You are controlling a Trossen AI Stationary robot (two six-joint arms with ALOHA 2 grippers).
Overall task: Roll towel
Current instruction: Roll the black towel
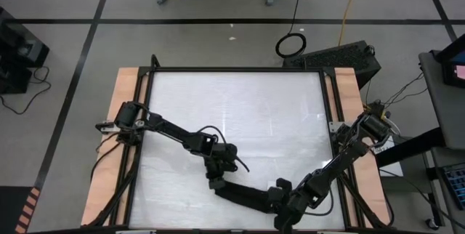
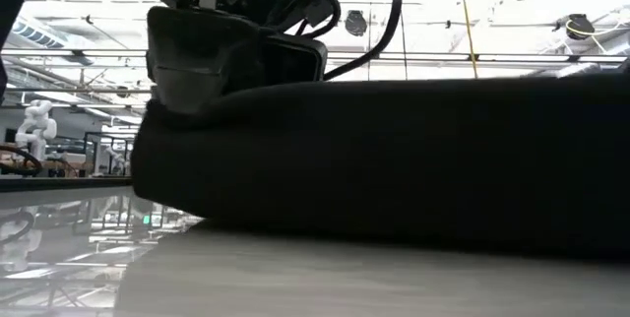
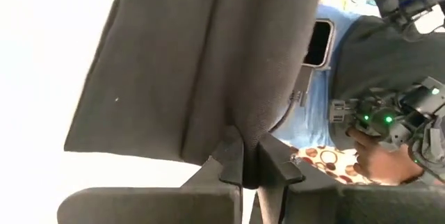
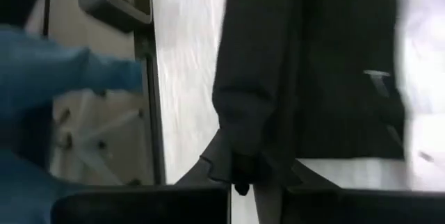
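The black towel (image 1: 247, 195) is gathered into a narrow band near the table's near edge, stretched between my two grippers. My left gripper (image 1: 216, 184) is shut on its left end and my right gripper (image 1: 280, 199) is shut on its right end. In the low view the towel (image 2: 394, 159) fills most of the picture as a thick dark band whose underside lies on the table, with my left gripper (image 2: 197, 81) at its upper left. The white tag shows in the right wrist view. My left gripper pinches the towel's left end (image 3: 240, 137) between its two fingers, on a bunched fold of several layers. The band runs on away from the fingers and lies on the table. My right gripper pinches the towel's right end (image 4: 240, 161) between its two fingers, on a gathered fold of several layers. The cloth runs on away from the fingers along the table.
The white tabletop (image 1: 232, 118) is bare beyond the towel, framed by a black rail (image 1: 236, 69) and wooden side strips (image 1: 120, 118). A person's blue sleeve (image 4: 62, 71) and a hand on a controller (image 3: 379, 158) show beyond the table's edge.
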